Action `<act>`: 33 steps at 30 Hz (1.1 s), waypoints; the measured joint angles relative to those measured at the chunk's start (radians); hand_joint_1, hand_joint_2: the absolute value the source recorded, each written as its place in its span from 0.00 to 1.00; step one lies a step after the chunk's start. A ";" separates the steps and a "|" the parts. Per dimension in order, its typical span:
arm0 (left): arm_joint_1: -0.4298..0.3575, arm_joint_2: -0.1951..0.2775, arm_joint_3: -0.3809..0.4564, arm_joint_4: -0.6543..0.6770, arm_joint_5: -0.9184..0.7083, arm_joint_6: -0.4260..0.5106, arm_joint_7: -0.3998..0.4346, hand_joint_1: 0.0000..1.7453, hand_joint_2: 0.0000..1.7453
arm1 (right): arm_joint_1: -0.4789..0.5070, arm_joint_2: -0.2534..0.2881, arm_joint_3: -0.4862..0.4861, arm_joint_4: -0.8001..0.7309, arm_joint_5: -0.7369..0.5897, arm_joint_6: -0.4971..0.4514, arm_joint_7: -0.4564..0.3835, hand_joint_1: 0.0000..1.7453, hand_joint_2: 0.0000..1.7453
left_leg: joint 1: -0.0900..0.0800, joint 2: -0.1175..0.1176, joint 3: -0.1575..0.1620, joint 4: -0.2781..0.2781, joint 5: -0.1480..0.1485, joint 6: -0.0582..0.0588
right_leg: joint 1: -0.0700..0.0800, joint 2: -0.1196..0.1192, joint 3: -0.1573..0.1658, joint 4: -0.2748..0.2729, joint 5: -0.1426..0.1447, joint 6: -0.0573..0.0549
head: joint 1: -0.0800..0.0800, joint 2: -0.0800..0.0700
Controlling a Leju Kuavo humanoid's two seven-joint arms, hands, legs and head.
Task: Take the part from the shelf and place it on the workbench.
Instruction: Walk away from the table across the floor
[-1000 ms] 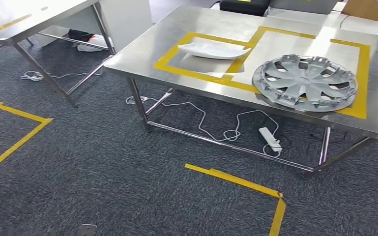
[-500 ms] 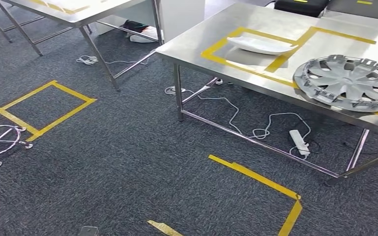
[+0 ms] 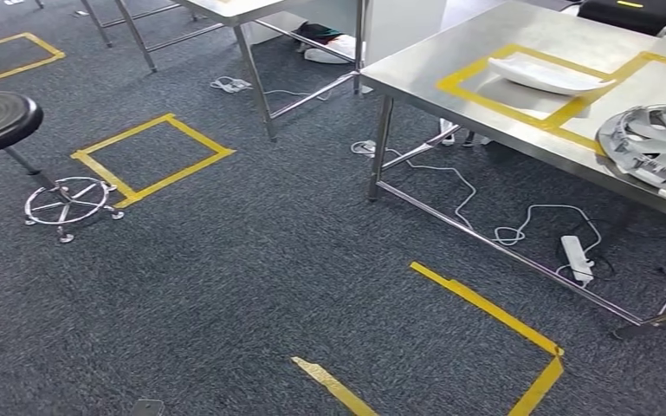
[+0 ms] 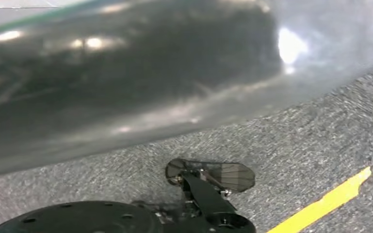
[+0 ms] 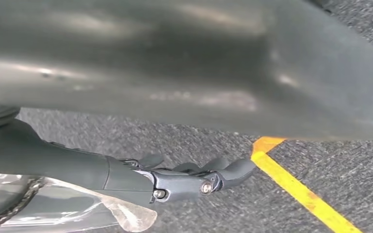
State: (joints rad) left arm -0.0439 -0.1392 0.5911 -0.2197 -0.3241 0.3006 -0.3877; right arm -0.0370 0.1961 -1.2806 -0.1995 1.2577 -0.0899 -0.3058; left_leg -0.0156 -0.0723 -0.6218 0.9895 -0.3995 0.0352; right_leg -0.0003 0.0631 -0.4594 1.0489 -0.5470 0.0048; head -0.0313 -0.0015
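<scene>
Hubcap on the steel table, both hands hanging by the carpet

The grey hubcap (image 3: 654, 149) lies flat near the front edge of the steel table (image 3: 450, 62), beside a white tray (image 3: 550, 76) in a yellow tape frame. The right hand (image 5: 194, 177) hangs over the carpet (image 3: 251, 286), well apart from the hubcap, its fingers apart and lightly curved, holding nothing. The left hand (image 4: 208, 179) hangs near the carpet too; I cannot tell how its fingers lie
</scene>
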 joint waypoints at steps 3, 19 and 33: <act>-0.001 0.002 0.004 0.000 -0.002 -0.003 -0.009 0.00 0.00 | -0.002 0.000 0.000 0.000 0.000 0.000 -0.002 0.00 0.00 | -0.003 -0.031 -0.017 0.006 0.026 -0.014 | -0.001 0.005 0.055 -0.107 -0.038 -0.002 | 0.000 0.000; 0.007 0.000 0.008 0.002 -0.022 0.010 -0.025 0.00 0.00 | -0.003 0.000 -0.016 0.000 -0.005 -0.005 -0.003 0.00 0.00 | 0.014 0.124 0.082 0.017 -0.085 -0.021 | 0.003 -0.194 0.036 -0.092 -0.022 0.019 | -0.007 0.000; 0.004 -0.016 0.011 0.002 -0.027 0.022 -0.032 0.00 0.00 | 0.003 0.000 -0.017 0.000 -0.001 -0.011 0.000 0.00 0.00 | 0.012 -0.036 0.045 0.024 -0.061 -0.019 | -0.014 0.011 -0.048 -0.056 0.017 0.022 | 0.004 0.000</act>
State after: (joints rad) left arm -0.0403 -0.1549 0.6019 -0.2173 -0.3510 0.3228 -0.4199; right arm -0.0337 0.1957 -1.2979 -0.1991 1.2564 -0.1009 -0.3062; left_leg -0.0031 -0.1079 -0.5764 1.0132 -0.4600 0.0158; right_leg -0.0144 0.0737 -0.5076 0.9931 -0.5302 0.0271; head -0.0272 -0.0015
